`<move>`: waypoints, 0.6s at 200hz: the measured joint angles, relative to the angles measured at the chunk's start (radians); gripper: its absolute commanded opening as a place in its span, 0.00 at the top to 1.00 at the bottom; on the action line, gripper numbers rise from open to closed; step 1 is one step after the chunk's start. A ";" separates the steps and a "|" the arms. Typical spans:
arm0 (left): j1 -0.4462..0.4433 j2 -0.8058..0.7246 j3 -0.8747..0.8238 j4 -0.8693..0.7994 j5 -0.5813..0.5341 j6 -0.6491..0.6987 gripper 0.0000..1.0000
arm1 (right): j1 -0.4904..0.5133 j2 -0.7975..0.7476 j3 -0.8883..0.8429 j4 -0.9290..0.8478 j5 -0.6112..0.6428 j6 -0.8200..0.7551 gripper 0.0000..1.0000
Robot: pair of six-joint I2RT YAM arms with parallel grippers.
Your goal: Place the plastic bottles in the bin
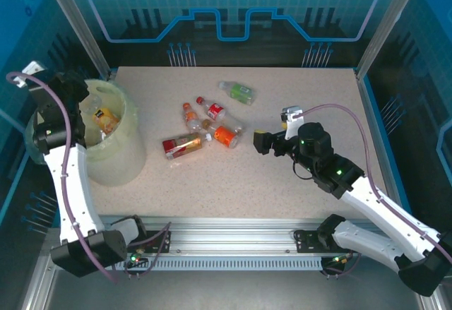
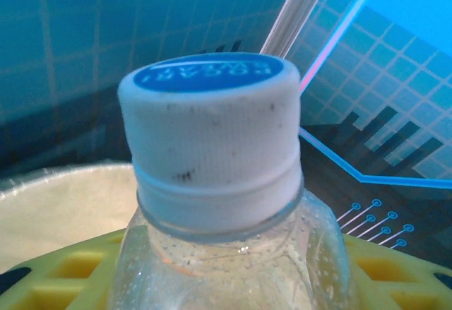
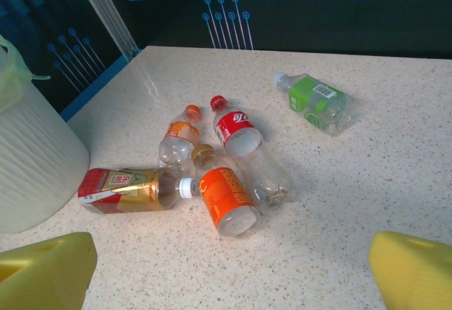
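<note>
While the left end effector [image 2: 226, 289] pinches a white-capped bottle [image 2: 212, 155] above the bin [image 2: 49, 190], an off-centre release could bounce it outside; the right end effector [image 1: 261, 142] hangs spread, well apart from the bin.

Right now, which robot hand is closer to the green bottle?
Right. The right gripper hovers a short way to the near side of the green bottle; the left gripper is far off over the bin, holding a white-capped bottle.
</note>
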 measured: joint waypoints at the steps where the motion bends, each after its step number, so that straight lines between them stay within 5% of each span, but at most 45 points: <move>1: 0.004 0.002 -0.003 0.002 0.005 -0.006 0.52 | 0.000 0.000 0.000 0.000 0.000 0.000 0.00; 27: 0.035 0.029 -0.067 0.027 0.073 -0.094 0.50 | 0.000 -0.022 -0.013 -0.002 0.003 -0.002 0.00; 86: 0.035 0.082 -0.084 0.036 0.085 -0.236 0.20 | 0.000 -0.032 -0.014 -0.025 0.011 0.014 0.00; 120: 0.035 0.089 -0.080 0.020 0.085 -0.266 0.12 | 0.000 -0.033 -0.014 -0.042 0.016 0.025 0.00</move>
